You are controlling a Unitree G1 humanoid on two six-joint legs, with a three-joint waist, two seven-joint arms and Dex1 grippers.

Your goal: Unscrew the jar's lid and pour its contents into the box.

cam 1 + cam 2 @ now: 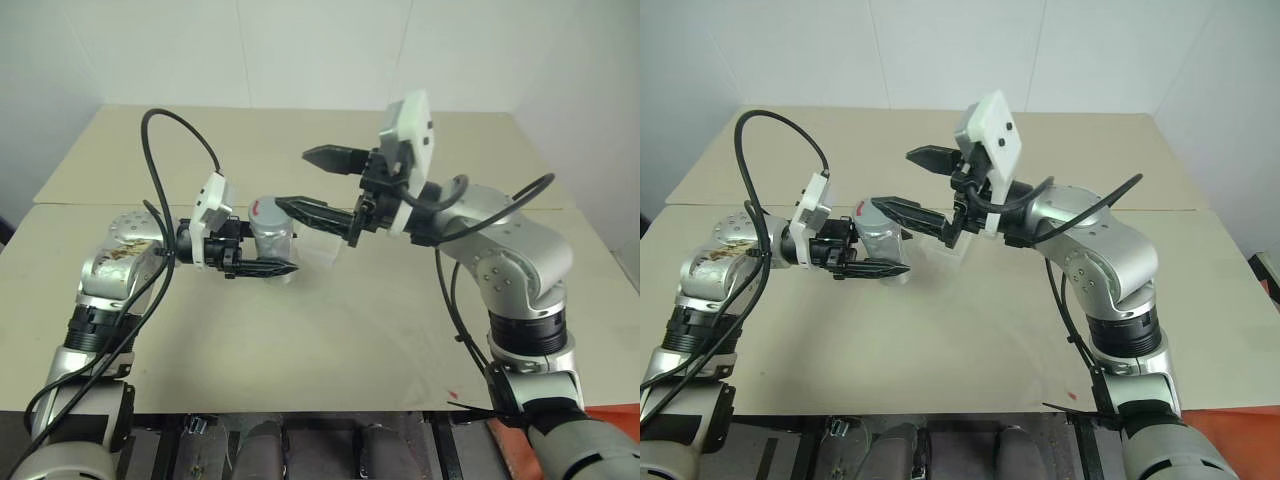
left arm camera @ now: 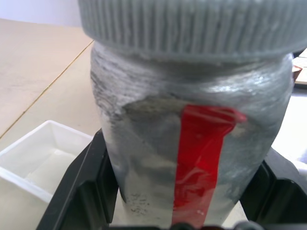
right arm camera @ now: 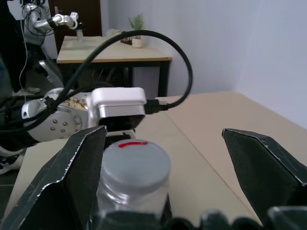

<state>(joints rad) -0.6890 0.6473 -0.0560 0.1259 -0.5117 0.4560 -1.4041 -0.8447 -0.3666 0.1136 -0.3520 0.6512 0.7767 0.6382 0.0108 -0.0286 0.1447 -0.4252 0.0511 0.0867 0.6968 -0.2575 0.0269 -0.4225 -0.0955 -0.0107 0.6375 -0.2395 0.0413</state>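
My left gripper (image 1: 268, 250) is shut on the silvery-grey jar (image 1: 271, 238) and holds it upright just above the table. The red stripe on its label shows in the left wrist view, on the jar (image 2: 192, 158). The ribbed grey lid (image 2: 192, 24) sits on the jar's top. My right gripper (image 1: 292, 180) is open and points left at the lid (image 3: 136, 165). One of its fingers (image 3: 72, 177) is close beside the lid; the other stands well off. The clear box (image 1: 318, 250) rests on the table just right of the jar, partly behind the right gripper's lower finger.
The tan table (image 1: 350, 330) is two boards with a seam running across it; a white wall stands behind. A red-orange thing (image 1: 612, 440) lies beyond the table's near right corner. A black cable (image 1: 165, 170) loops above my left arm.
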